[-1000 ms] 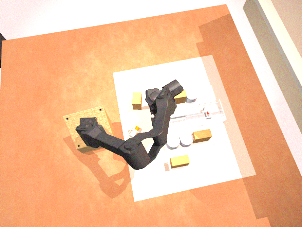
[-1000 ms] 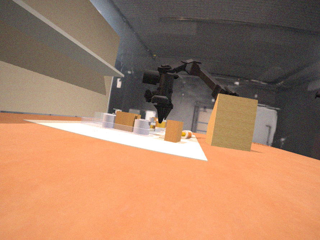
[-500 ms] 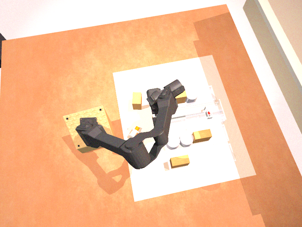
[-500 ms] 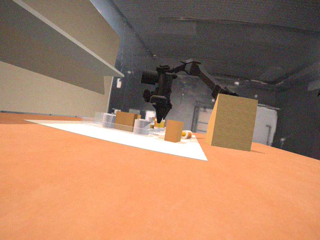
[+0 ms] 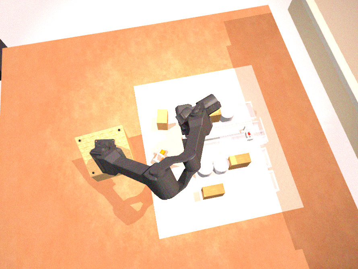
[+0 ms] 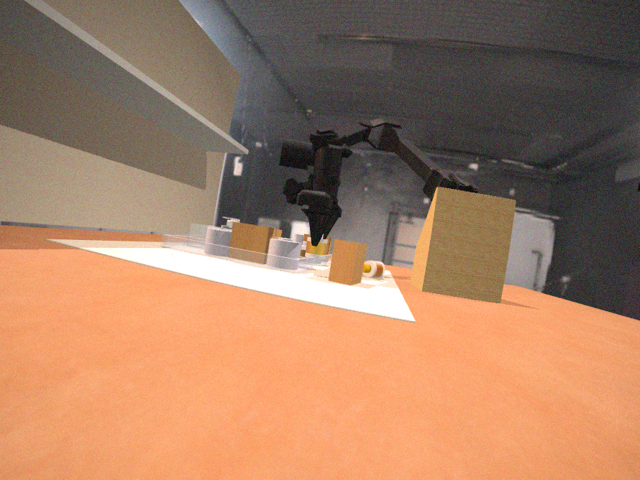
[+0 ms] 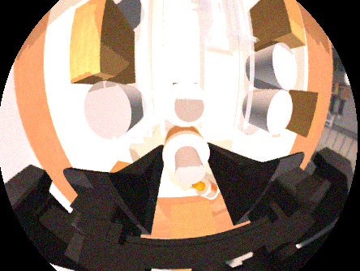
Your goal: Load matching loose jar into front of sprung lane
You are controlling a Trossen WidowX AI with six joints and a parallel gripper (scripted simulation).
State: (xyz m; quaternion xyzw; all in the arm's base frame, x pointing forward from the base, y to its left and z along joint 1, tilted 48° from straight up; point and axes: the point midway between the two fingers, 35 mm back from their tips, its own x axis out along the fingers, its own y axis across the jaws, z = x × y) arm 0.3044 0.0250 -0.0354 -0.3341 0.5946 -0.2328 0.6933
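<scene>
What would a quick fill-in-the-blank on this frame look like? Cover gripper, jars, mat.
1. The gripper is shut on a ____ with a pale lid.
2. The yellow-banded jar beside the arm lies on its ____.
3. The mat under the lane is ____ in colour.

Missing words: jar; side; white.

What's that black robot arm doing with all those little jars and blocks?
The arm's gripper is shut on a small jar with a white lid, holding it low at the front of a clear plastic lane. Another jar just like it stands ahead in that lane. One more small jar lies tipped over on the white mat, with wooden blocks and grey cans around.
</scene>
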